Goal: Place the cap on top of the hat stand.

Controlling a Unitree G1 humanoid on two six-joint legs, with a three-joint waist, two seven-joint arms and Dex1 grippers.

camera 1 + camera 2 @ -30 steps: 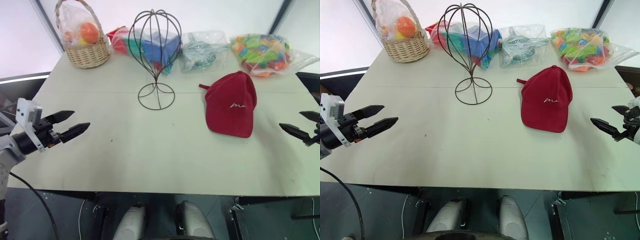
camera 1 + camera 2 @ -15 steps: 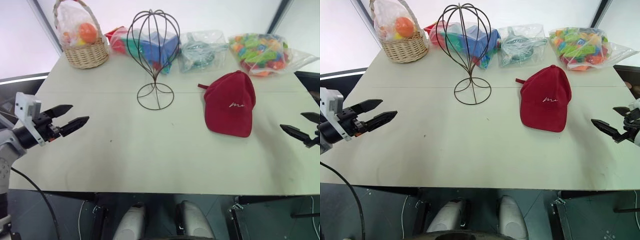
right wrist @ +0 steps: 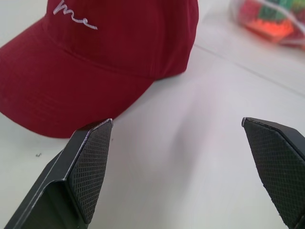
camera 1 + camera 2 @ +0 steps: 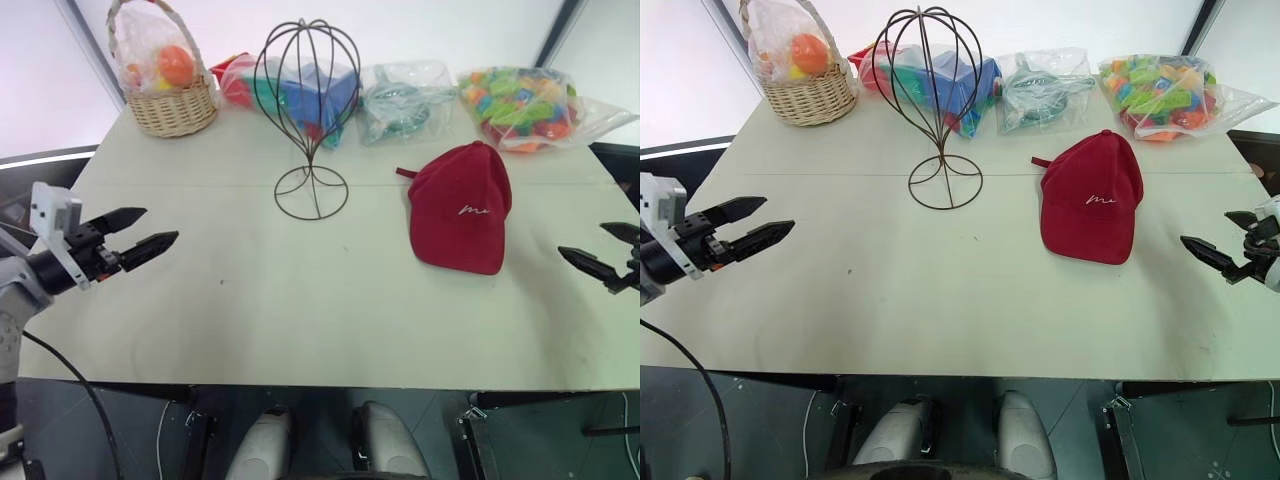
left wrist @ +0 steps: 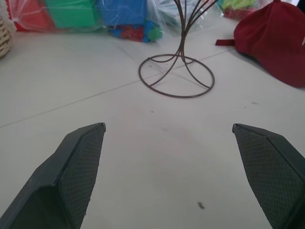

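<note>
On the pale table (image 4: 300, 300), right of centre, the cap (image 4: 462, 207) is being left lying flat, brim toward the near edge and white script showing on its front. Its back strap is being pointed toward the hat stand (image 4: 308, 110), which is standing upright left of the cap and well apart from it, its wire cage bare and its round looped base resting on the tabletop. Along the far edge, a wicker basket (image 4: 172, 95) with a bagged orange item is being seen at the left corner, and three clear bags are being lined up beside it: a bag of big blocks (image 4: 290, 88) just behind the stand, a bag of teal parts (image 4: 405, 98), and a bag of small bright pieces (image 4: 525, 105) at the right.

Over the left edge of the table, the left gripper (image 4: 143, 233) is being held level, its two black fingers spread apart with nothing between them; from the wrist, the stand's base is being framed between them. At the right edge, the right gripper (image 4: 601, 252) is being held with its fingers wide apart and empty, near the cap's brim but clear of it.
</note>
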